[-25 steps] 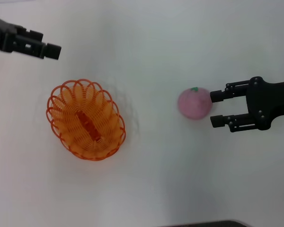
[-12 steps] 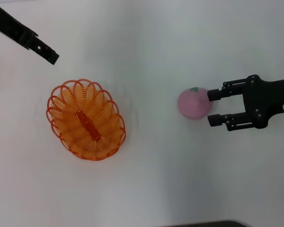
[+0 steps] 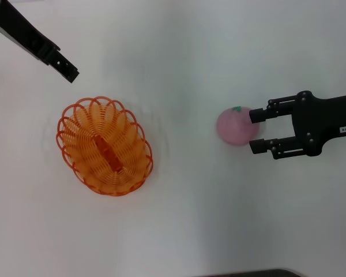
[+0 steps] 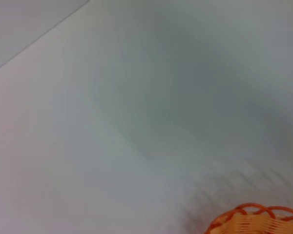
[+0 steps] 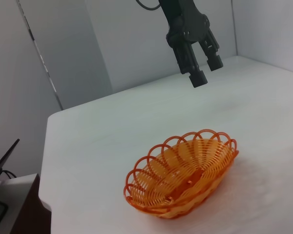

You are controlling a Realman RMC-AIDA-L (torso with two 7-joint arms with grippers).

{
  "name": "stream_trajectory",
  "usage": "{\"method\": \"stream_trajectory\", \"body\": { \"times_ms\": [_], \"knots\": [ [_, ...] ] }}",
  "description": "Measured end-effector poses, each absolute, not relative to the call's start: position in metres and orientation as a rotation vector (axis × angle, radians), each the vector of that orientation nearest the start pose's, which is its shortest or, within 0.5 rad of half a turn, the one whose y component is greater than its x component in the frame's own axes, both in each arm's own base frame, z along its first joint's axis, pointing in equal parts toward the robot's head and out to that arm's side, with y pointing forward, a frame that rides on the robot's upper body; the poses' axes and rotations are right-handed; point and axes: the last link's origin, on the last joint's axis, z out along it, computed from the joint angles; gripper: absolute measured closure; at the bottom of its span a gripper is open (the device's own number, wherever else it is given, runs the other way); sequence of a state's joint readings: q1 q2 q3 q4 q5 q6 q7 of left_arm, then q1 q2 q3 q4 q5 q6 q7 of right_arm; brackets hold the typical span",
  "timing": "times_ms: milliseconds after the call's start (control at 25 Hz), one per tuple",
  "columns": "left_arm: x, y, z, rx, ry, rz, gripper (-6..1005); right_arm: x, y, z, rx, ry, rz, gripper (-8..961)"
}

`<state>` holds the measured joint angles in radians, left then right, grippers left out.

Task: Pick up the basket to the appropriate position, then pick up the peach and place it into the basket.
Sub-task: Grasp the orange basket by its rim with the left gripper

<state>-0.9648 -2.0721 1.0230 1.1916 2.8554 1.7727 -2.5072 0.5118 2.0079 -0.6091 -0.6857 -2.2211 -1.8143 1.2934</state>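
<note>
Pink peach near open fingers

White surface carries the orange basket, the landmark. Well to the basket's right lies the peach, green stem tip up. The right tool is open, one finger hovering over the peach's right edge, the other just beside its lower edge. The left tool hangs above the basket's far left rim, clear of it, fingers parted, holding nothing.

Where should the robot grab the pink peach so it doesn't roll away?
Probably around its round middle, coming from the right, where the open right gripper already hovers over the peach's edge. It's a ball, so squeezing across the widest part holds best.
</note>
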Motion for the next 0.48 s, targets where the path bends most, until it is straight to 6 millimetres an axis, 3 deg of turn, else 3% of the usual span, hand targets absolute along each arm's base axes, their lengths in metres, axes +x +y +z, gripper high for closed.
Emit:
{"method": "stream_trajectory", "body": {
  "times_ms": [160,480],
  "knots": [
    [-0.139,0.405,0.037,-2.524,-0.953,0.623,128,0.286,0.294,0.028,-2.965,0.504,0.552,263],
    [-0.174,0.414,0.002,-2.511,-1.002,0.645,135,0.285,0.294,0.022,-2.963,0.512,0.551,262]
  ]
}}
